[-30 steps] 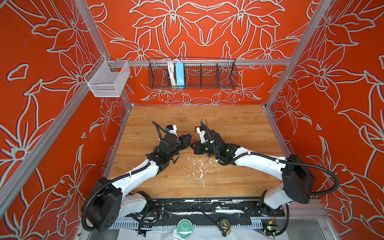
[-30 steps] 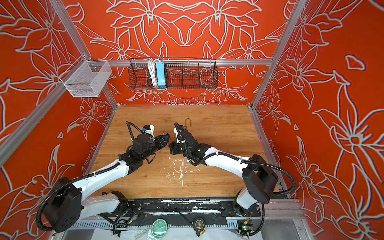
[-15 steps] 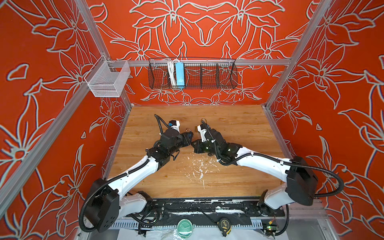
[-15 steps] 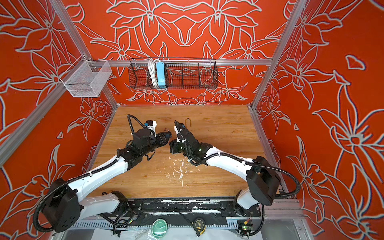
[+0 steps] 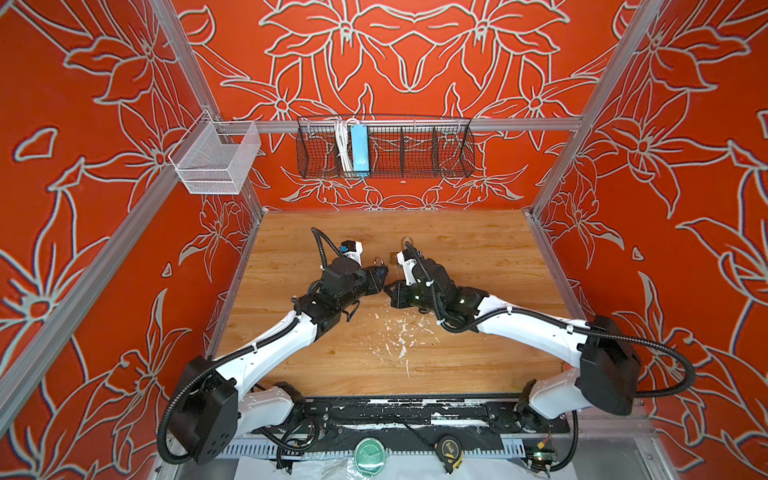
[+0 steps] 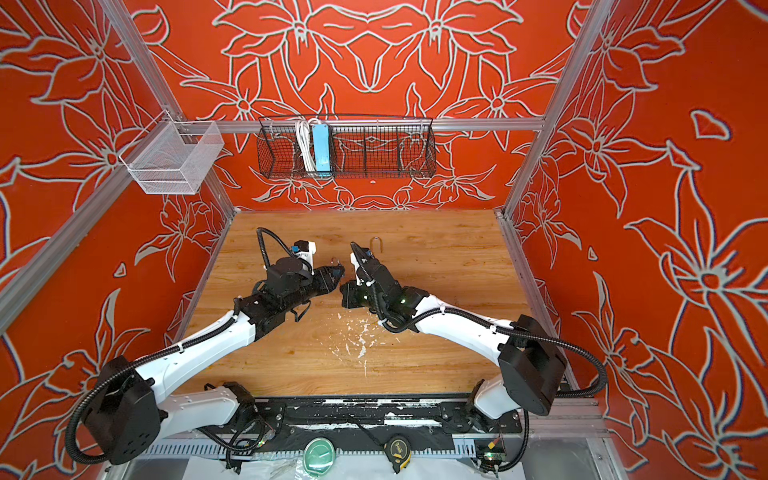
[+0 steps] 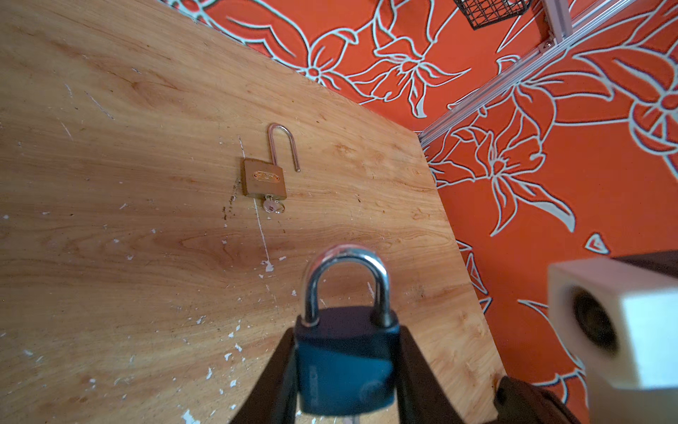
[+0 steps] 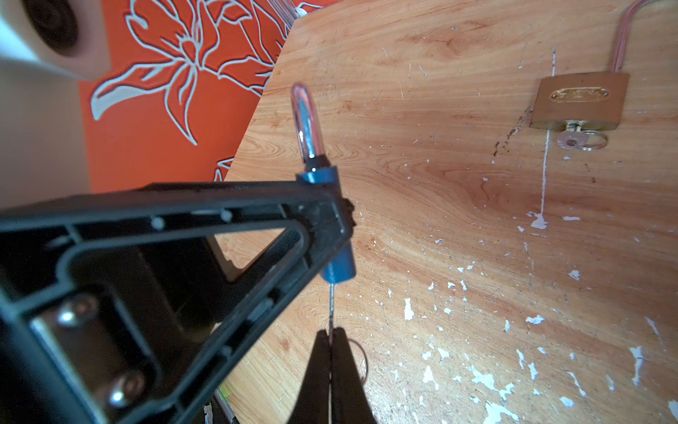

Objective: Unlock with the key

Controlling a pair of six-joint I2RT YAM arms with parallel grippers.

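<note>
Holding the blue padlock [image 7: 345,363] by its body in the left gripper [image 7: 345,332], raised off the table [image 7: 110,147] beyond the key end of the opened brass padlock [image 7: 264,180], with shackle [image 7: 345,262] seated. Pinching the key [image 8: 331,304] tight in the right gripper [image 8: 332,339], blade apparently in the keyway. Turn about the blade's own axis, clamp the body firm, avoid bending sideways, watch for the shackle springing.

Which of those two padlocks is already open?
The brass padlock lying on the table: its shackle stands free. The blue padlock in the left gripper is shut.
</note>
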